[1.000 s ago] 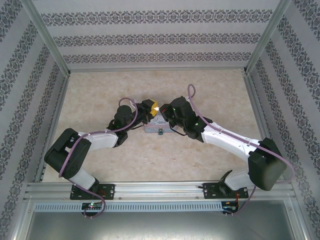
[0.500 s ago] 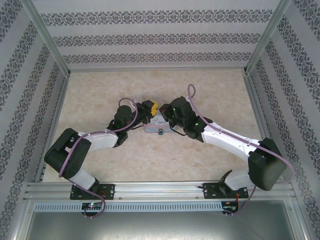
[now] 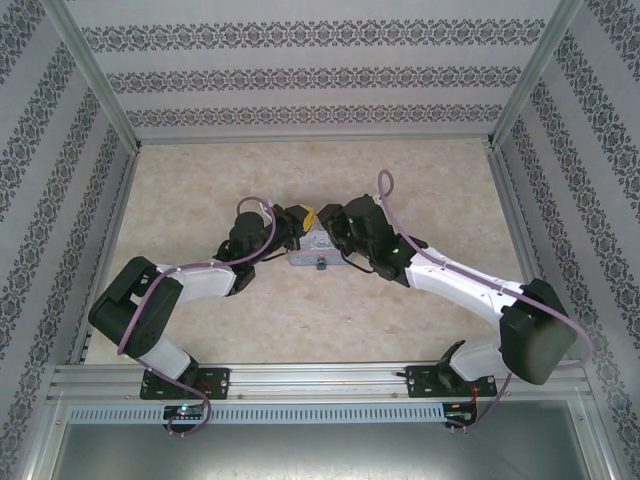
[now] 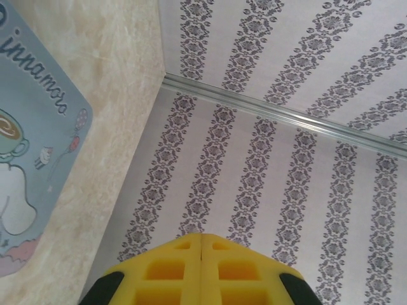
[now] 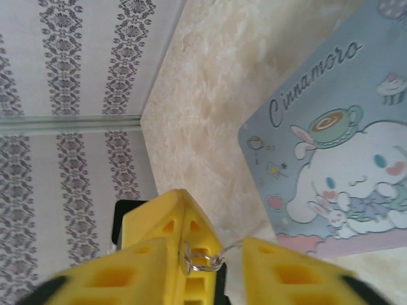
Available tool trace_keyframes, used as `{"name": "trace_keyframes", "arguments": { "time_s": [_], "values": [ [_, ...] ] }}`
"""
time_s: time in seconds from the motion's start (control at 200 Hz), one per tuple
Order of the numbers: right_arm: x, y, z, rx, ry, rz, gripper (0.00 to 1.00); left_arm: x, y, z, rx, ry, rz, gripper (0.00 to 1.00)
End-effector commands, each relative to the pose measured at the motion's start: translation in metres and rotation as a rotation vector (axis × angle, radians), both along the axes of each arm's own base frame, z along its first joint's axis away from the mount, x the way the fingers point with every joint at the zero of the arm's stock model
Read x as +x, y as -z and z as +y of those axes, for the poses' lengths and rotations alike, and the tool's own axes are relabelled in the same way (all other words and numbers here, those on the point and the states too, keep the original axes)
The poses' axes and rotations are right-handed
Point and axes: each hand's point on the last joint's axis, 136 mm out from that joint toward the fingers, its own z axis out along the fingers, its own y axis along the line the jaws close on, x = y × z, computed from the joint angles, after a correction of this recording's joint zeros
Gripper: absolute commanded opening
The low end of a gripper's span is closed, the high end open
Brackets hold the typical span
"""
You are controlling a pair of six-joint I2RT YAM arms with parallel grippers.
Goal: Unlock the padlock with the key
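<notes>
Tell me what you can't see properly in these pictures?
1. The padlock: top view, too small to tell; the left gripper and right gripper crowd over the tin.
2. The key: right wrist view, blade hidden among yellow fingers.
3. The tin's cartoon: left wrist view, cut by the left edge.

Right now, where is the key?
Right wrist view, bottom centre: the key hangs by its ring against the shut left gripper, between the open right gripper fingers, left of the pale blue tin.
</notes>
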Motion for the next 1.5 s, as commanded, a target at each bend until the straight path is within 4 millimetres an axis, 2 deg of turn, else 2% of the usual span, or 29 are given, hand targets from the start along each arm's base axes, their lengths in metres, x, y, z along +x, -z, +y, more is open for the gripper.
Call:
{"name": "trace_keyframes", "arguments": {
  "time_s": [0.0,0.175,0.31,0.41,0.53,0.67,0.829,0.949,1.159,1.494],
  "values": [
    [-0.007,0.008,-0.027,-0.037,0.05,-0.001,0.48,-0.007,0.001,-0.003,0.117,0.038,-0.054,0.0],
    [-0.022,0.024,-0.06,-0.083,0.03,-0.013,0.52,-0.012,-0.01,-0.006,0.326,0.136,-0.189,0.0],
    [-0.02,0.017,-0.076,-0.107,-0.046,-0.119,0.52,-0.017,-0.025,-0.012,0.502,0.253,-0.332,0.0],
    [-0.017,0.005,-0.077,-0.106,-0.12,-0.229,0.51,-0.018,-0.041,-0.016,0.591,0.307,-0.457,0.0],
    [-0.016,-0.024,-0.067,-0.051,-0.201,-0.389,0.5,-0.017,-0.056,-0.017,0.624,0.305,-0.566,0.0],
    [-0.017,-0.059,-0.056,0.01,-0.25,-0.545,0.49,-0.016,-0.075,-0.022,0.574,0.282,-0.646,0.0],
    [-0.011,-0.083,-0.052,0.054,-0.244,-0.623,0.48,-0.016,-0.093,-0.02,0.527,0.24,-0.694,0.0],
    [-0.003,-0.091,-0.046,0.116,-0.221,-0.65,0.47,-0.013,-0.1,-0.014,0.492,0.179,-0.688,0.0],
    [0.003,-0.104,-0.027,0.155,-0.252,-0.71,0.46,-0.007,-0.096,-0.011,0.395,0.129,-0.597,0.0],
    [0.009,-0.097,-0.009,0.187,-0.273,-0.705,0.43,0.001,-0.087,-0.015,0.256,0.115,-0.505,0.0]
  ]
}}
